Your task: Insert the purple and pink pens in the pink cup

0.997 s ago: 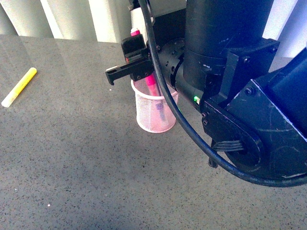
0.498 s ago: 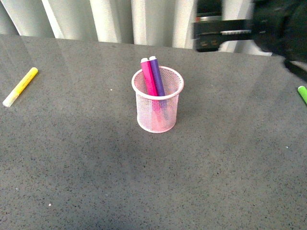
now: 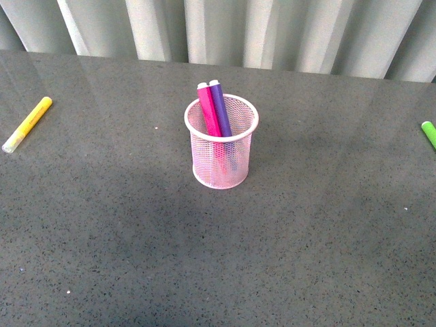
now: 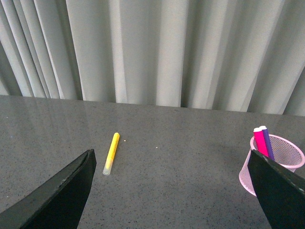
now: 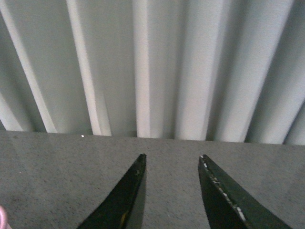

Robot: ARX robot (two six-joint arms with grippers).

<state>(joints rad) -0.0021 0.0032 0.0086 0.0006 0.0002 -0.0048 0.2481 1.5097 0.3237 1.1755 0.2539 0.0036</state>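
The pink cup (image 3: 221,143) stood upright mid-counter (image 3: 136,238), pink pen (image 3: 208,109) and purple pen (image 3: 219,107) leaning side by side inside it. Left gripper (image 4: 174,191) jaws spread wide, empty; right gripper (image 5: 171,191) jaws parted, grasping nothing. Yellow marker (image 3: 27,124) lay far left

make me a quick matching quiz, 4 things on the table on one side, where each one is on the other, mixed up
Things:
1. yellow marker
2. green marker
3. pink pen
4. pink cup

Places, by the front view:
A. standing in the cup beside the purple pen
B. lying flat at the far left
C. upright in the middle of the table
D. at the right edge, partly cut off

Pairs: 1-B, 2-D, 3-A, 4-C
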